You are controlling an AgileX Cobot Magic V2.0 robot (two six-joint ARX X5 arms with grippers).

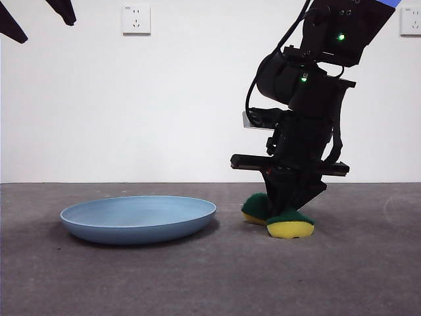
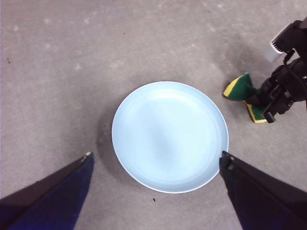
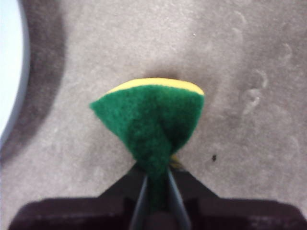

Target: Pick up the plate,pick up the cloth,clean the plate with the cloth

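The cloth (image 1: pixel 279 217), a yellow sponge with a green scouring face, is seen pinched at its middle by the right gripper (image 1: pixel 284 209). The jaws are closed on it hard enough that both ends flare outward and the foam is folded. In the front view its lower edges appear to touch the grey counter (image 1: pixel 197 276) or sit just above it; which of the two cannot be told. The green face is turned up toward the right wrist camera, with the yellow foam showing along the far edge.

The plate (image 1: pixel 139 219), light blue and shallow, is observed lying flat on the counter, ungripped, just beside the cloth and clearly apart from it.

The left gripper (image 2: pixel 156 160) is held high, up and to the left of the plate. Its jaws are spread wide, and in the left wrist view one tip shows at each side of the plate's rim. Only black tips are visible at the top corner of the front view.

Judgement: the cloth is secured; the plate is not yet picked up. The deciding relation is taken to be plate ahead of the tilted left jaws, so a slanted descent onto the rim is called for. The left arm is the nearer one. A flat, thin rim may be hard to grasp.
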